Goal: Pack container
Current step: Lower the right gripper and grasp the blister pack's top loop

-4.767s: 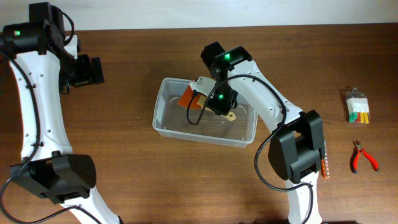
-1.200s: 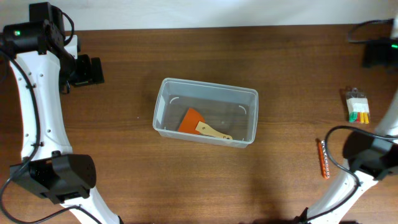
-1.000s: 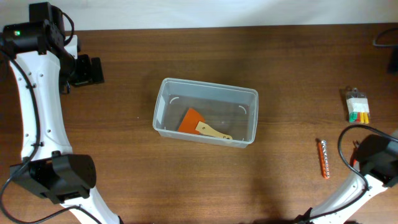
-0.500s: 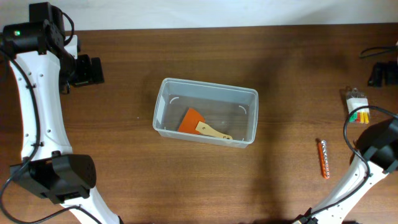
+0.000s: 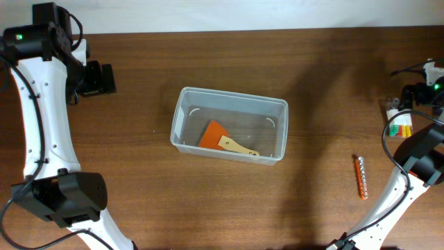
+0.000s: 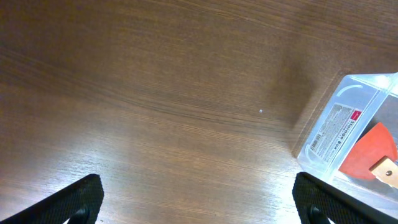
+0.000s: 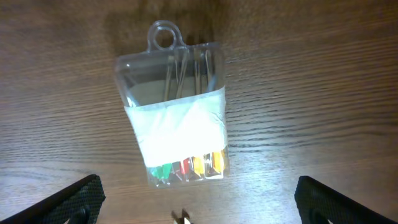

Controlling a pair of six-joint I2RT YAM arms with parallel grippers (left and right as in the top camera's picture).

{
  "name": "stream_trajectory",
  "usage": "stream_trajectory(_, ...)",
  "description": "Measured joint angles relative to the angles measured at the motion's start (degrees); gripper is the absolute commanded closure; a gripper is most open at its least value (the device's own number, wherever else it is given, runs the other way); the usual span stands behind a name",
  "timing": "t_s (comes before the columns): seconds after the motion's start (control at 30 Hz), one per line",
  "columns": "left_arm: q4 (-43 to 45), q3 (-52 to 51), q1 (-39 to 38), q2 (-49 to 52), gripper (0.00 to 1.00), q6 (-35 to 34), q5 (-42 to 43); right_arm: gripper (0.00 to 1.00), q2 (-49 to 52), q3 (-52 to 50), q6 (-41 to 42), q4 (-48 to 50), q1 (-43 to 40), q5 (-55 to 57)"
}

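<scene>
The container (image 5: 233, 98), a clear shallow bin, sits mid-table with an orange scraper (image 5: 213, 132) on a wooden handle lying inside. Its corner (image 6: 344, 118) and the scraper (image 6: 368, 152) show at the right of the left wrist view. My left gripper (image 5: 98, 78) hangs open over bare wood far left of the bin, with nothing between its fingers (image 6: 199, 204). My right gripper (image 5: 411, 96) is at the far right edge, open (image 7: 199, 205), just above a small clear pack (image 7: 177, 118) of coloured pieces, which also shows in the overhead view (image 5: 399, 123).
An orange rod (image 5: 361, 186) lies on the wood at the right, below the pack. A small metal tip (image 7: 181, 218) pokes in at the bottom of the right wrist view. The right arm's base link (image 5: 423, 156) stands at the right edge.
The right arm, nearly out of frame a second ago, has swung back in at the right edge and now sits over the clear pack. The left arm and the container have not moved.
</scene>
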Motion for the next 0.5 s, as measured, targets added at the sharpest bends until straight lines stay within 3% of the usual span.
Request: stream_trajectory(0.5, 0.0, 0.0, 0.0, 0.0, 0.01, 0.0, 0.0, 0.01, 0.3, -11.5, -0.2, 5.0, 0.0, 0.6)
